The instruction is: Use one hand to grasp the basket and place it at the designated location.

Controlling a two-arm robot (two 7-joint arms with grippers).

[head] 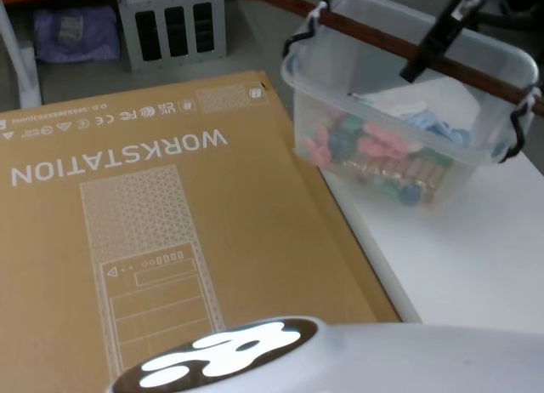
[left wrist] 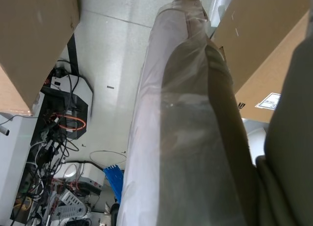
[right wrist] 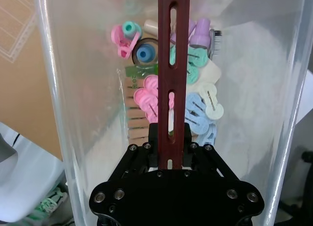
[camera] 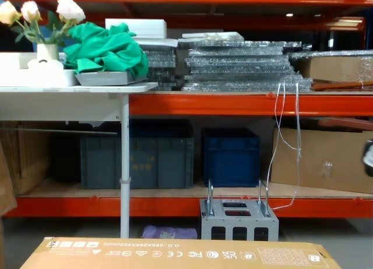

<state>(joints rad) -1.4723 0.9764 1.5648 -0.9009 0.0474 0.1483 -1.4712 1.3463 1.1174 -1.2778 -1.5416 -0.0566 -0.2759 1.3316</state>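
I note the right pincer (right wrist: 171, 150) clamped on the basket's (head: 331, 95) red-brown handle (right wrist: 173, 64) at mid-length, presumably for balanced carrying over the white worktop (head: 459, 257); left pincer state undeterminable.

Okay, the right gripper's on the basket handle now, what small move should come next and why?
Probably a slow, straight lift. The right gripper is shut on the red-brown handle near the bar's middle, and the basket sits on the white table beside the cardboard box. Small parts lie loose inside, so rising level should keep them from sliding.
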